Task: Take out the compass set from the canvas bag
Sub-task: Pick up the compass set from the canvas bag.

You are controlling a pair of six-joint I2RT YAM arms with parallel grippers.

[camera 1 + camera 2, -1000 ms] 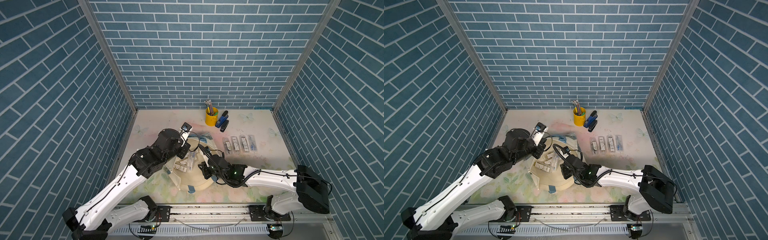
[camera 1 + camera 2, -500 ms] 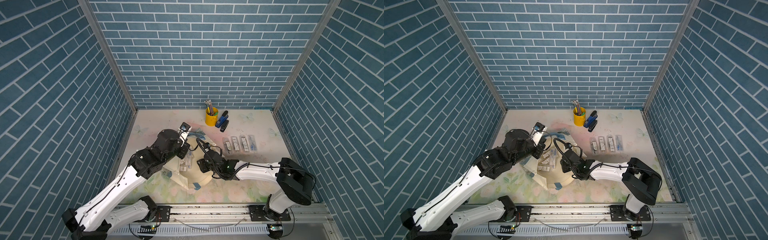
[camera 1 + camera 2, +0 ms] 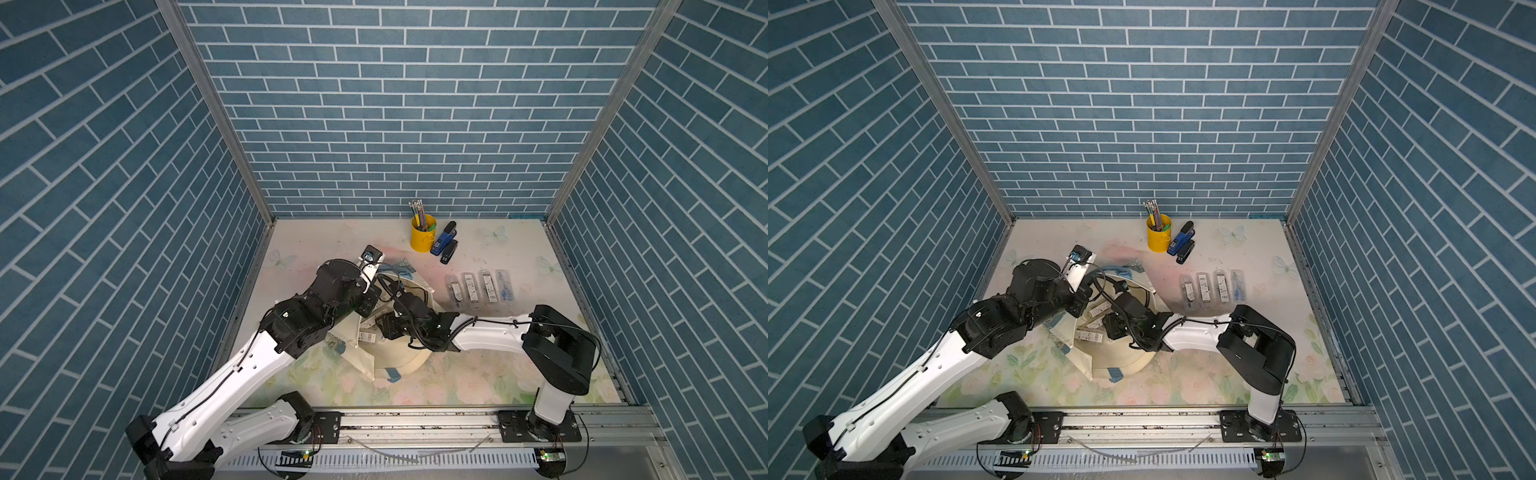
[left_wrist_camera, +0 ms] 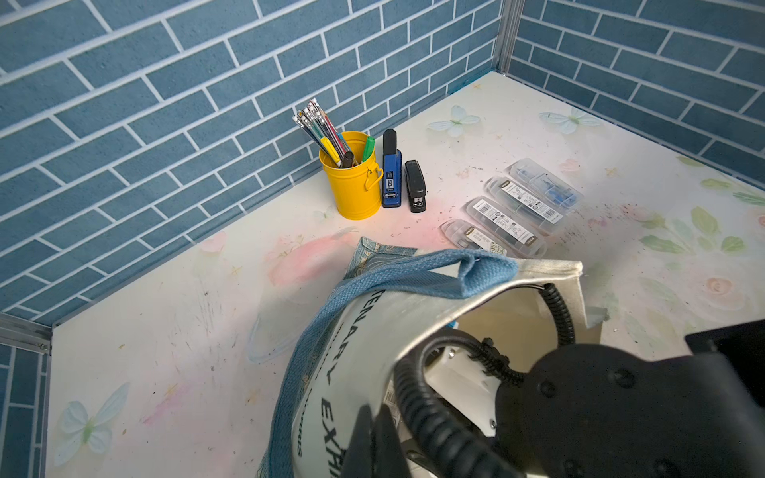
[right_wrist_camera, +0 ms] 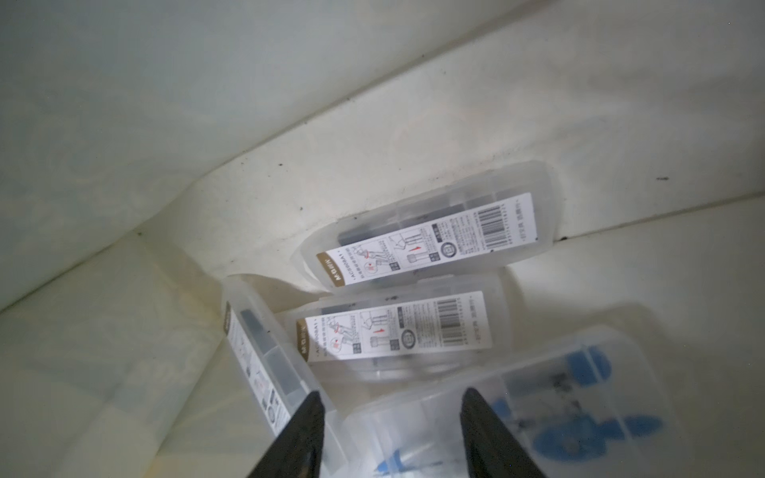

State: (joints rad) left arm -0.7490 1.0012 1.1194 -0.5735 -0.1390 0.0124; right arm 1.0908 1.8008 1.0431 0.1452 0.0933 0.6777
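The cream canvas bag (image 3: 399,361) (image 3: 1121,359) lies on its side mid-table, its mouth lifted. My left gripper (image 4: 372,445) (image 3: 370,301) is shut on the bag's upper rim beside the light blue handle (image 4: 414,277). My right gripper (image 5: 391,418) (image 3: 384,328) reaches inside the bag with its jaws open. A compass set in a clear case with blue parts (image 5: 550,414) lies just under and between its fingertips (image 5: 308,430). Two labelled cases (image 5: 426,240) (image 5: 397,327) lie beyond it, and another (image 5: 256,356) stands on edge beside it.
Several clear compass cases (image 3: 478,289) (image 4: 513,207) lie in a row on the table right of the bag. A yellow pencil cup (image 3: 423,235) and two staplers (image 3: 445,245) stand near the back wall. Brick-patterned walls enclose three sides.
The right gripper has opened and pushed deeper into the bag, to the left. The right arm's elbow has swung in towards the bag. The left gripper still holds the rim up.
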